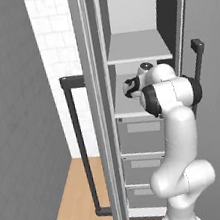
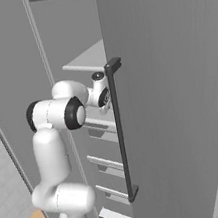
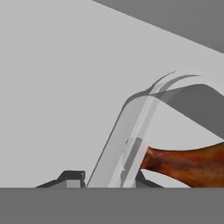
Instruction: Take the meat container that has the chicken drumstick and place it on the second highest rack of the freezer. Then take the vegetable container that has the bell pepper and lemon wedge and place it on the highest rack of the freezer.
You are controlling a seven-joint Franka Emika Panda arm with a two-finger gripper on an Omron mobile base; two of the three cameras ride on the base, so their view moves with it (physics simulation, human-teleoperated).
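Inside the open freezer (image 1: 138,51), the claw (image 3: 105,181) grips the clear meat container's rim (image 3: 131,131), chicken drumstick (image 3: 188,164) inside, over the second highest rack (image 1: 130,109); best lower it level, then let go

Flat, even rendered light fills the freezer (image 1: 137,46), with no glare and only soft shading deep inside, at its far right. Edges stay crisp in both base views. In the hand view, the chicken drumstick (image 3: 192,164) shows faint gloss, slightly soft close up.
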